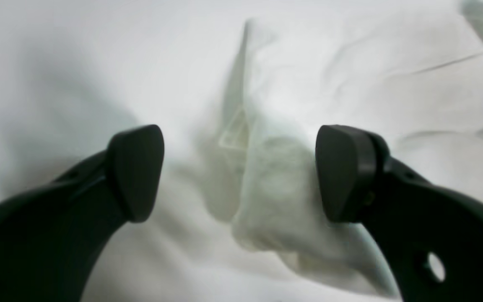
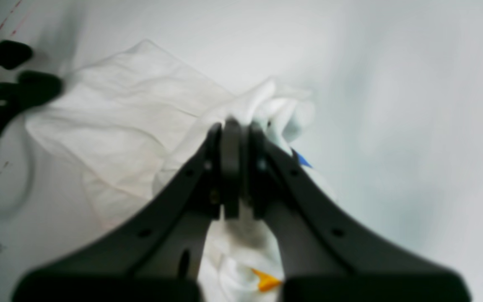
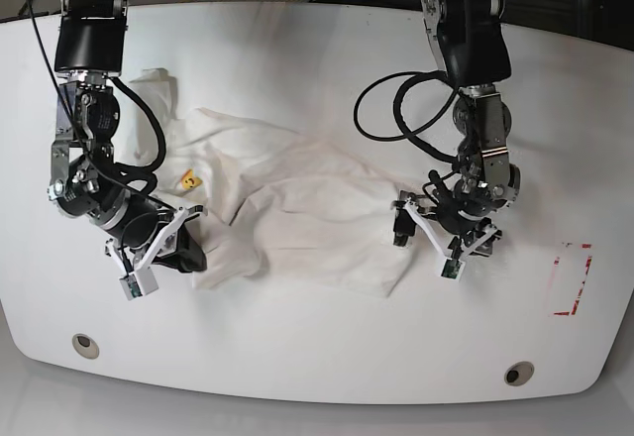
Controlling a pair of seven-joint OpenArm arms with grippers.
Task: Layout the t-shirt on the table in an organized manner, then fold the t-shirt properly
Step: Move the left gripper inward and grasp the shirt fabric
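The white t-shirt [image 3: 297, 208] lies crumpled across the middle of the table [image 3: 317, 357], with a small yellow emblem [image 3: 188, 178] showing near its left side. My right gripper [image 2: 231, 126] is shut on a bunched edge of the t-shirt [image 2: 132, 113]; blue and orange print peeks out beside and under its fingers. In the base view that gripper [image 3: 190, 253] sits at the cloth's lower left corner. My left gripper [image 1: 239, 172] stands open, with a raised fold of t-shirt [image 1: 266, 188] between its wide-apart fingers. In the base view it [image 3: 426, 246] is at the shirt's right edge.
A red tape rectangle [image 3: 573, 279] marks the table at the right. Two round grommet holes [image 3: 85, 345] [image 3: 513, 374] sit near the front edge. Black cables loop beside both arms. The left gripper [image 2: 11, 84] shows at the far left of the right wrist view.
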